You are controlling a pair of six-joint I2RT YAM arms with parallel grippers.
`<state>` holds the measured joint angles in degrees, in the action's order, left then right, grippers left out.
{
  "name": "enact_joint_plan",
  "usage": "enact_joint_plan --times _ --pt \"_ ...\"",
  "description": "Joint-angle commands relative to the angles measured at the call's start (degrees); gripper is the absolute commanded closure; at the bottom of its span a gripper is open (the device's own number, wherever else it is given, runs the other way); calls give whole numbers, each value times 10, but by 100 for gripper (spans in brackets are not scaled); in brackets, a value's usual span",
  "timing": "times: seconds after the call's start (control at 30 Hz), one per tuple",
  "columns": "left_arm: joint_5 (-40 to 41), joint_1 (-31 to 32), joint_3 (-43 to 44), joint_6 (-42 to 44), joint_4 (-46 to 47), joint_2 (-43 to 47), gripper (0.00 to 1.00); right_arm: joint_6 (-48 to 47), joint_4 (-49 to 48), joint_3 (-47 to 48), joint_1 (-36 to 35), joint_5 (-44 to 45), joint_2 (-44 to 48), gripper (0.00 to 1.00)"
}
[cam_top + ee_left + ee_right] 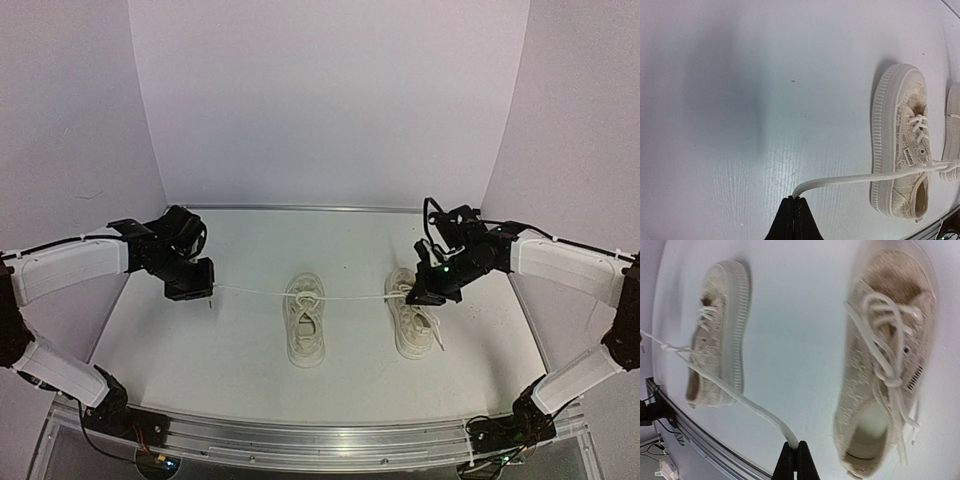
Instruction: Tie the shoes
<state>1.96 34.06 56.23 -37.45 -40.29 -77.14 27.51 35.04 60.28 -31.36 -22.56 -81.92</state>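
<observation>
Evidently the left shoe [304,322] was mid-knot — each arm's jaws pinched tight on one end of its lace [250,292], drawn taut; the next move called for forming bow loops.

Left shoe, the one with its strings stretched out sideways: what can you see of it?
The left shoe is a small cream low-top with a textured fabric upper, a thick ribbed sole and a small side label. It stands upright on the white table, apart from the other shoe, heel opening toward the arms. Its lace is pulled taut to both sides, one end pinched in the shut left gripper, the other in the shut right gripper.
</observation>
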Motion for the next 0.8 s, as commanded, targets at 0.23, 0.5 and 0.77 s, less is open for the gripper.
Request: enact_joint_plan --times 0.23,0.5,0.77 --pt "33 -59 -51 -4 -52 4 100 -42 98 -68 72 101 55 100" --pt "11 -94 -76 16 -33 -51 100 -38 97 -74 103 106 32 100" --pt "-68 -89 -51 108 8 -45 100 -81 81 -27 103 29 -10 100"
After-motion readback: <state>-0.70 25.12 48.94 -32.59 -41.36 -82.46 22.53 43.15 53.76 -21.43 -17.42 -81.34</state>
